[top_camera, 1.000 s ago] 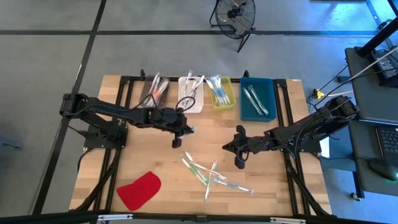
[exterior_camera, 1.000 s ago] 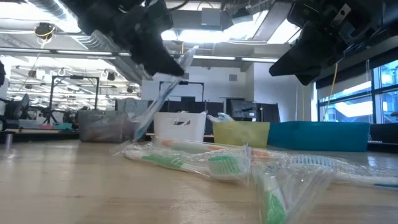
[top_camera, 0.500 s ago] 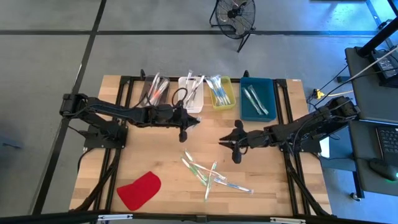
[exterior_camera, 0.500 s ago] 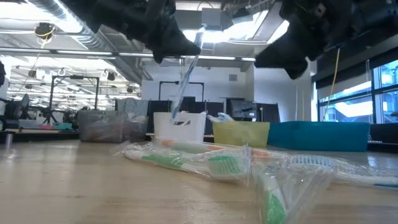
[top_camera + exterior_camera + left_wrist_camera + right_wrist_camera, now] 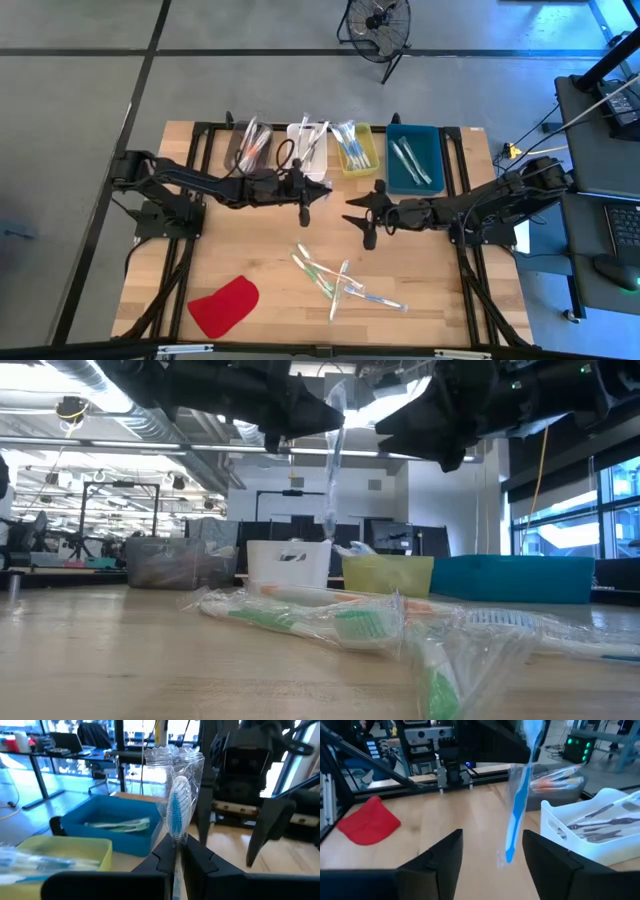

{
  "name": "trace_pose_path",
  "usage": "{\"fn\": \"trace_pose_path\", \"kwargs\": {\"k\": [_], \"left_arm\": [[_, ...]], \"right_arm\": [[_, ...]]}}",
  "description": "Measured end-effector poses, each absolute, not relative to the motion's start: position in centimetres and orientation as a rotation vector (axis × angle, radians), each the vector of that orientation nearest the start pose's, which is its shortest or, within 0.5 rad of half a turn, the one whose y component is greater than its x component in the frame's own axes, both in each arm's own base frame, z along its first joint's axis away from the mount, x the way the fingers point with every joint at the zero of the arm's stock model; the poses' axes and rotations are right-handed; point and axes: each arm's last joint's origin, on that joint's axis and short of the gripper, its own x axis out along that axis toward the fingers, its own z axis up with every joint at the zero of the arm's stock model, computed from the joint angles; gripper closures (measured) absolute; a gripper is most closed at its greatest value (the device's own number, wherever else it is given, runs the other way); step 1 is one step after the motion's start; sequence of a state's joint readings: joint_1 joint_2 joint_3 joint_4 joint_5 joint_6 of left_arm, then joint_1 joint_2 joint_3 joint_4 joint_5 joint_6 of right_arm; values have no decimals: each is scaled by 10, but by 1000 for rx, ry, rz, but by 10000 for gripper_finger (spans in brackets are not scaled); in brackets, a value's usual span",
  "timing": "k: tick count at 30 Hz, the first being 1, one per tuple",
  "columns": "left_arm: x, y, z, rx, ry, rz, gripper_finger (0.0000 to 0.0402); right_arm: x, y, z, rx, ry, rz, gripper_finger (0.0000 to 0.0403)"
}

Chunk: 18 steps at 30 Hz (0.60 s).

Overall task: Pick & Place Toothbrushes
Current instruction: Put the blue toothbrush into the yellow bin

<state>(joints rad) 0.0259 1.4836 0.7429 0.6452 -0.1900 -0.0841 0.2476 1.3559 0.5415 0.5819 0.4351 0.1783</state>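
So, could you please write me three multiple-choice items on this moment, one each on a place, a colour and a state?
1. Where does the red cloth lie?
A. at the table's near left corner
B. inside the blue bin
C. beside the fan

2. What colour are the bristles of the toothbrush held by the left tool?
A. orange
B. blue
C. green

3. How is the right tool?
A. shut on a toothbrush
B. inside the white bin
C. open, holding nothing

Answers:
1 A: in the high view it lies at the left near edge, away from the bins.
2 B: the left wrist view shows blue bristles inside the clear wrapper.
3 C: in the right wrist view its fingers stand apart with bare table between them, and the wrapped brush hangs ahead of them.
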Motion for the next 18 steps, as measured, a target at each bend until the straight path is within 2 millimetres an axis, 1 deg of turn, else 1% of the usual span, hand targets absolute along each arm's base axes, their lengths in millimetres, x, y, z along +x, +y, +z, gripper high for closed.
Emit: {"fn": "trace_pose_path", "kwargs": {"k": [6,11,18], "left_arm": [[324,6,226,-79,45,186,390],[328,-2,221,-79,21,159,390],[334,-10,217,-76,-36,132,390]], "right_arm": [[267,51,194,43,227,-218,192],[271,49,187,30,244,-227,204],[276,47,184,36,210,-228,220]]}}
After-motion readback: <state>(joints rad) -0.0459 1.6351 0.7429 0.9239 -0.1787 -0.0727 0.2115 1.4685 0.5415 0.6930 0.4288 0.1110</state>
